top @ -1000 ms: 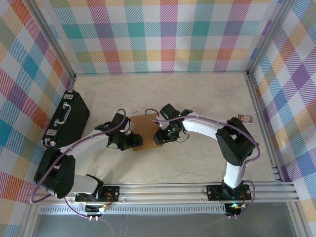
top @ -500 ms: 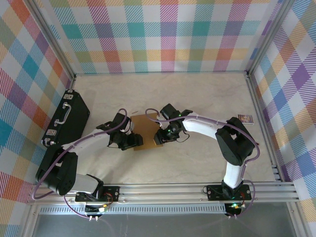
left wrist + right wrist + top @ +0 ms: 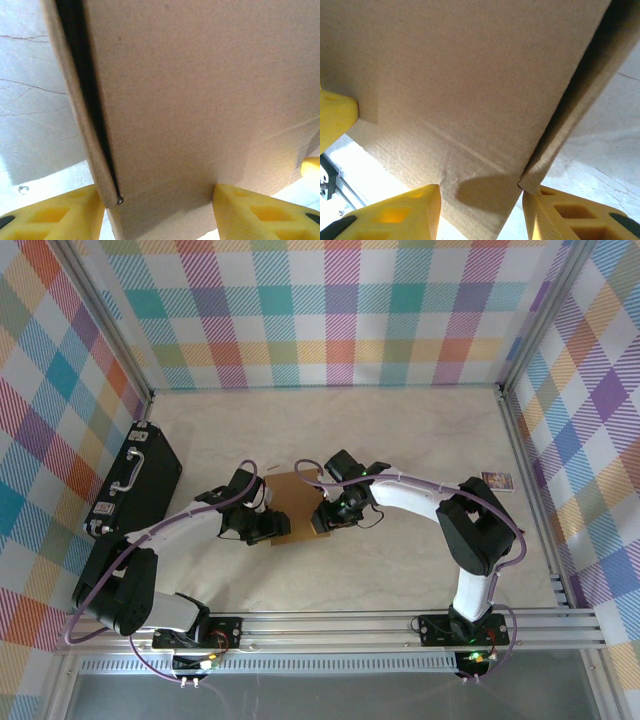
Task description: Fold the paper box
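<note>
Running near-to-far lengthwise, the paper box [image 3: 290,502] is flanked by part-open left fingers [image 3: 50,215] and right fingers [image 3: 395,215].

Pastel plaid walls [image 3: 340,310] close the far, left and right sides, met at the far corners by aluminium posts [image 3: 115,335]. The table top [image 3: 420,430] is pale and marble-veined (thin brown cracks up close). An aluminium rail [image 3: 330,625] lines the near edge. The light is even.
</note>
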